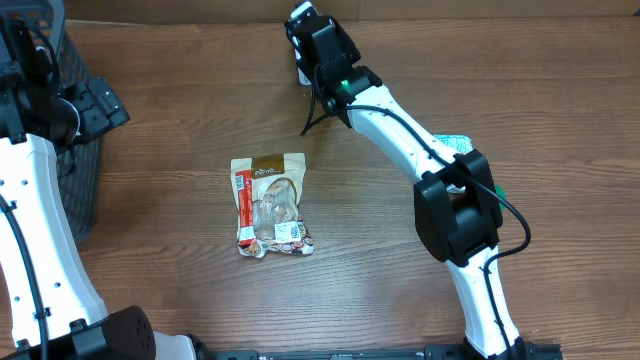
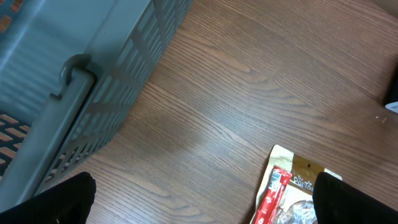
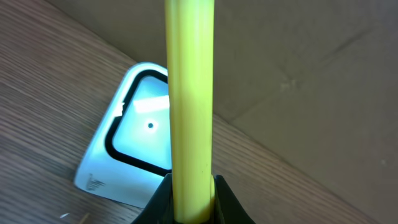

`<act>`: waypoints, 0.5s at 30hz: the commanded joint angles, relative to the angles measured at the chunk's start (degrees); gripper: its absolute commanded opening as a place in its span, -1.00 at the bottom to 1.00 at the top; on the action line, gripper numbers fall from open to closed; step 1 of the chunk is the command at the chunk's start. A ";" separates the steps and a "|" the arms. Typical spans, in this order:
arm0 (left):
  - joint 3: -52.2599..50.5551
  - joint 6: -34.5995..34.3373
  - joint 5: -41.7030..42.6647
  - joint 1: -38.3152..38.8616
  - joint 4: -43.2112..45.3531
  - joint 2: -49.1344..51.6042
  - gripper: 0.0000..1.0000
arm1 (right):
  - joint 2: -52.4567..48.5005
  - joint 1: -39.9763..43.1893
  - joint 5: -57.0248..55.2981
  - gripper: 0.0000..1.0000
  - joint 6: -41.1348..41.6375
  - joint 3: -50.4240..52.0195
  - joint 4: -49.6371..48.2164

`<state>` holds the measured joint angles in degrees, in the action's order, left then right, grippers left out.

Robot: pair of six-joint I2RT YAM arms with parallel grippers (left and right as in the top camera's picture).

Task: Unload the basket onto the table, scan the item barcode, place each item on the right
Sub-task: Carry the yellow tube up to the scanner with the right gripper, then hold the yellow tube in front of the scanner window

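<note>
Desk (image 1: 180,80): brown wood-grain top. Lying flat near its middle, one snack packet (image 1: 270,205). One grey slatted basket (image 1: 90,165) stands at the left edge and one white scanner (image 3: 134,134) at the far edge.

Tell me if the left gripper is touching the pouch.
Apart. The overhead view shows the left gripper by the basket, with bare table between it and the pouch.

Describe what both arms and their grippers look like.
Both the left arm and right arm have white tubular links joined by black boxy joints, with thin black cables running alongside. A small green light glows near the right wrist. The left gripper and right gripper have black fingers.
</note>
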<state>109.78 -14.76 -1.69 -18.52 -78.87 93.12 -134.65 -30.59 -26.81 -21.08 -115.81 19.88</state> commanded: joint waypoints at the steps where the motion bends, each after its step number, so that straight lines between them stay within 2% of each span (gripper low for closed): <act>1: 0.96 0.44 0.22 -0.04 0.00 -0.17 1.00 | -3.45 0.90 -4.44 -0.93 -0.02 -0.04 -0.48; 6: 0.96 0.44 0.20 -0.04 0.00 -0.17 1.00 | -6.75 1.42 -12.15 -0.93 -1.79 -0.04 -3.26; 11: 0.96 0.44 0.20 -0.04 0.00 -0.17 0.99 | -8.39 1.40 -12.15 -0.93 -7.48 -0.04 -6.12; 15: 0.96 0.44 0.22 -0.04 0.00 -0.17 1.00 | -9.42 1.31 -12.15 -0.93 -7.96 -0.04 -7.21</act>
<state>109.78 -14.76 -1.69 -18.52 -78.87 93.12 -143.11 -29.23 -37.50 -27.14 -115.68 13.69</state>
